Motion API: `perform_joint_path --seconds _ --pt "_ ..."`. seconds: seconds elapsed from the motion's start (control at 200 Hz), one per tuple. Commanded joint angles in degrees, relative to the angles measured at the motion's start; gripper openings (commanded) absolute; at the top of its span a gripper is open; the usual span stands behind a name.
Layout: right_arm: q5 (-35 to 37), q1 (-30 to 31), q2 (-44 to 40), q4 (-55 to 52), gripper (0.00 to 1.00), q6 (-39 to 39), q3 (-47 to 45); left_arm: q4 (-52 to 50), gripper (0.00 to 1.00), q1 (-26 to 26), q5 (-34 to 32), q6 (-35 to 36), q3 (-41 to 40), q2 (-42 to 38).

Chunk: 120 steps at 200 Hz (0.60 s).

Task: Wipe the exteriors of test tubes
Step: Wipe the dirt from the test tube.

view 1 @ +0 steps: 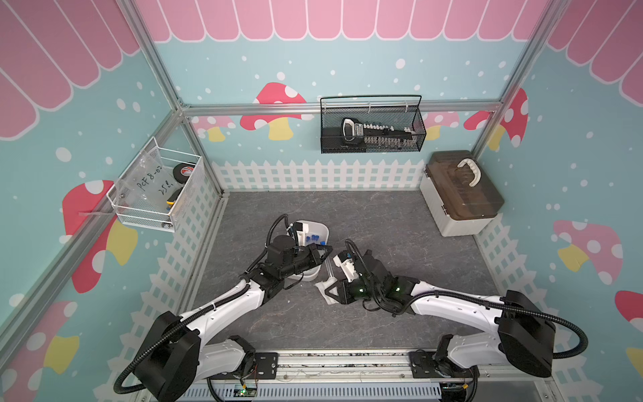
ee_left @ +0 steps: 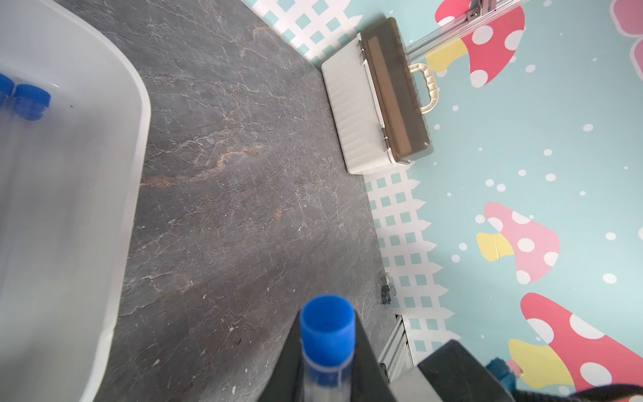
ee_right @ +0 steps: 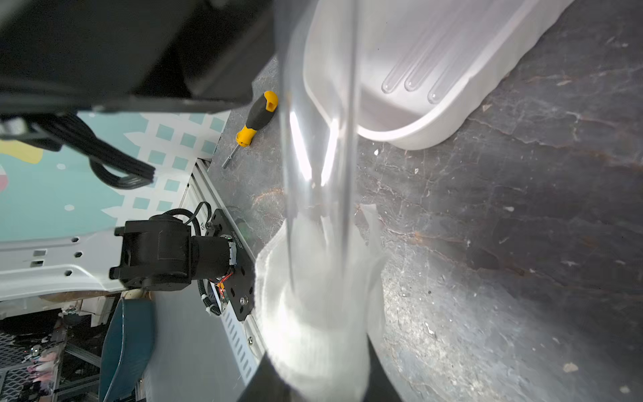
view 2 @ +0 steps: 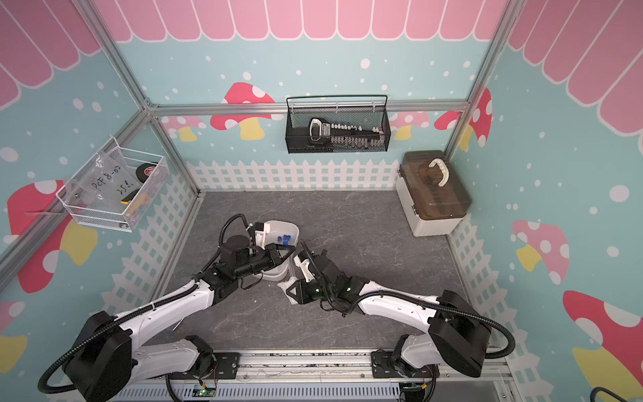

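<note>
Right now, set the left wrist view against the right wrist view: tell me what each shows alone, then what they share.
Left wrist only: the blue cap of the held tube, two more blue caps in the tray, and the handled box by the wall.
Right wrist only: the white cloth wrapped around that tube, a yellow-and-black screwdriver, and three rounded tube ends in the tray.
Both: the held tube, the white tray and the grey table.
</note>
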Motion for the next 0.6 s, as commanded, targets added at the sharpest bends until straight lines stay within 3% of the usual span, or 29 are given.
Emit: perform_joint_path --seconds 0.0,0.21,0.595 --pt "2.3 0.7 -2.4 1.4 0.2 1.9 -0.9 0.9 0.15 0.4 -0.7 -0.5 1.1 -0.4" --pt "4.6 -0.8 -1.5 0.7 0.19 -0.7 2.1 1.3 0.15 0.4 0.2 -0.7 0.4 -0.4" --pt "-0.8 -8.0 8.0 -0.7 0.2 -6.4 13.9 1.1 0.15 0.4 0.8 -0.8 -0.3 -1.0"
